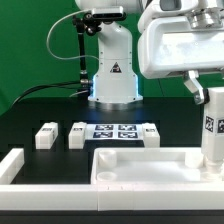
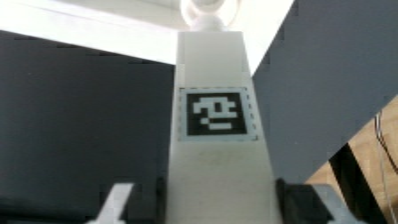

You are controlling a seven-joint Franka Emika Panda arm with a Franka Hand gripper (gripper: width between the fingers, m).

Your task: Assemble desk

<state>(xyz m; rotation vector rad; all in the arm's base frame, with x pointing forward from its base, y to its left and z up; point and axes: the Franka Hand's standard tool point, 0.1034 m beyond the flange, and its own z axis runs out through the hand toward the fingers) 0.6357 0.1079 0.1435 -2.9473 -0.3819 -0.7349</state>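
**A:** What is the hand (image 2: 210, 203) doing?

**B:** Its fingers (image 2: 121, 205) sit on either side of one upright leg (image 1: 212, 128). From the wrist view I judge it closed on that leg. The leg stands at the corner of the tabletop (image 1: 140, 168) on the exterior view's right, with its lower end down at the panel. I cannot tell whether it is seated in a hole there.

**A:** What might go wrong?

**B:** If the leg is slightly tilted or off its hole, pressing or twisting could jam it instead of seating it. The tabletop lies loose on the surface (image 1: 40, 108), so a sideways push could slide it toward the border bar (image 1: 10, 165). A weak grip could also let the leg turn within the fingers rather than in the panel.

**A:** Any containers?

**B:** No proper ones. The rimmed tabletop is the nearest thing to a tray, and inside its rim I see only that one leg. The loose legs (image 1: 46, 135) lie outside it on the surface, beside the marker board (image 1: 118, 132) and well apart from the hand.
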